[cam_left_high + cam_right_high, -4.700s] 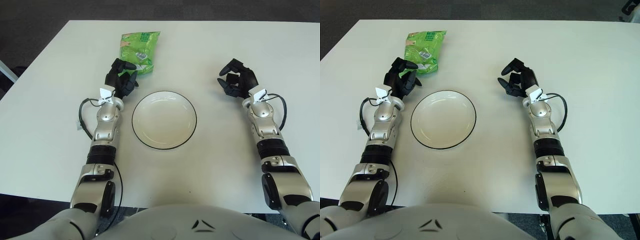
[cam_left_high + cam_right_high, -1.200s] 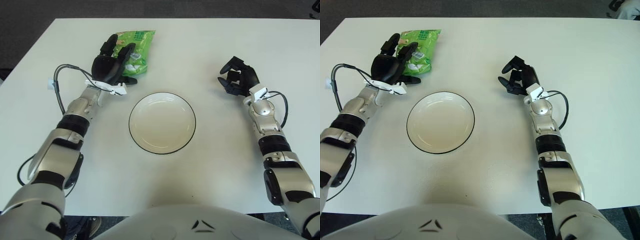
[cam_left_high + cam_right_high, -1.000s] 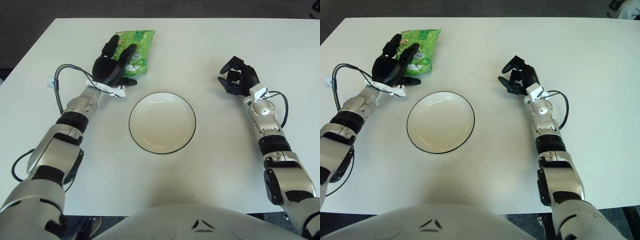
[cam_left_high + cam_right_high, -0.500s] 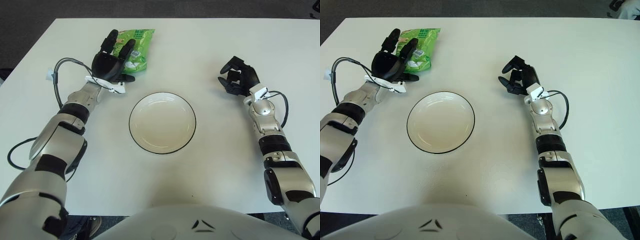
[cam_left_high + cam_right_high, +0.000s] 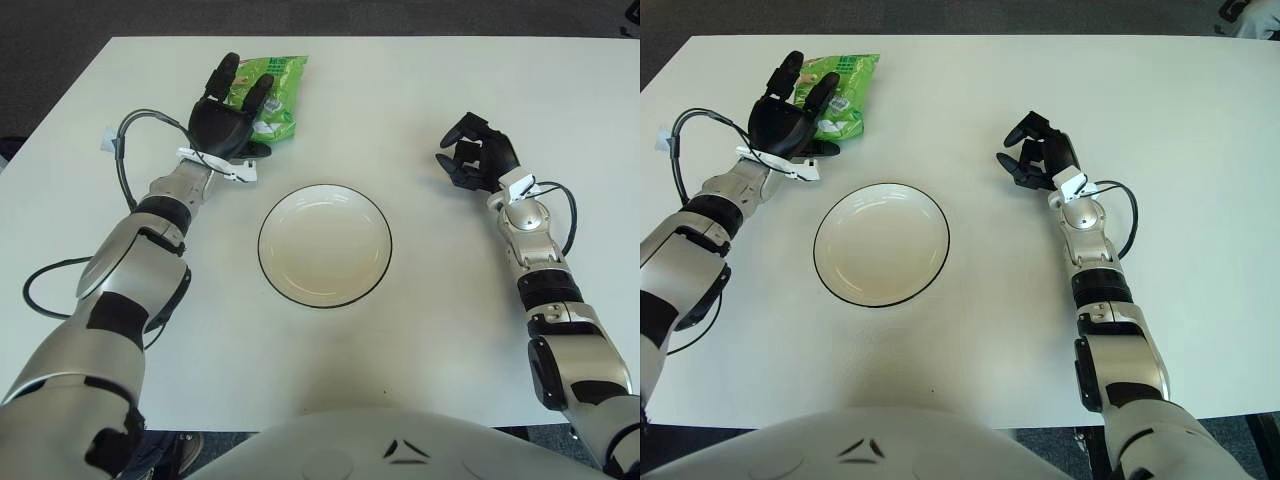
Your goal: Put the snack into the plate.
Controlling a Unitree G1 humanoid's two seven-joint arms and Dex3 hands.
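Observation:
A green snack bag [image 5: 272,92] lies flat on the white table at the back left. A white plate [image 5: 324,244] with a dark rim sits at the table's middle, nearer than the bag. My left hand [image 5: 232,112] is over the bag's near left part, fingers spread and stretched across it; it hides that part of the bag. My right hand [image 5: 472,162] rests on the table to the right of the plate, fingers loosely curled, holding nothing.
The white table [image 5: 400,100] ends at a dark floor at the back and sides. A black cable [image 5: 125,150] loops from my left wrist over the table's left side.
My left hand has moved away from me and over the snack bag, with the fingers stretching further across it. The bag, plate and right hand have not moved.

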